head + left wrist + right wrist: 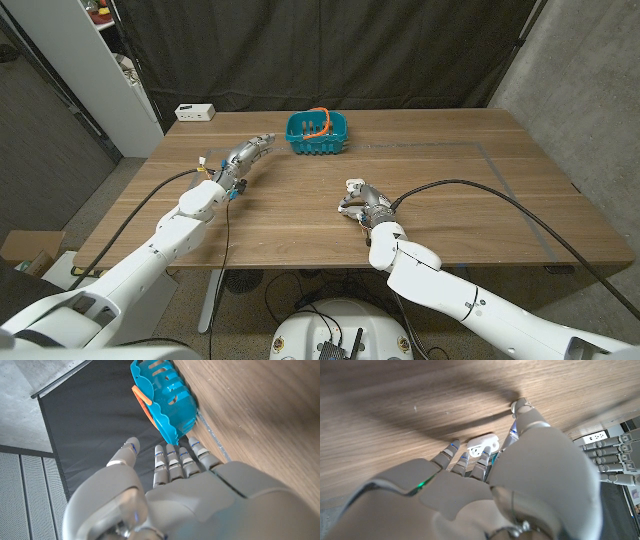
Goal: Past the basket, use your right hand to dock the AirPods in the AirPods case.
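- Right hand sits low over the worktop, near the front edge, a little right of centre.
- AirPods case is open and white, lying on the wood just beyond the right hand's fingertips; in the head view a white piece shows at the far side of that hand.
- Right thumb tip meets a small white item against the wood; I cannot tell whether that is an AirPod or whether it is pinched. The other fingers reach forward, slightly apart, toward the case. Grasp state: cannot tell.
- Left hand is held out toward the basket, fingers straight, close together and holding nothing; fingertips stop just short of the basket's rim.
- Basket is teal plastic with slotted sides and an orange handle, standing toward the far edge of the worktop, well apart from the case.
- White power strip lies at the far left corner.
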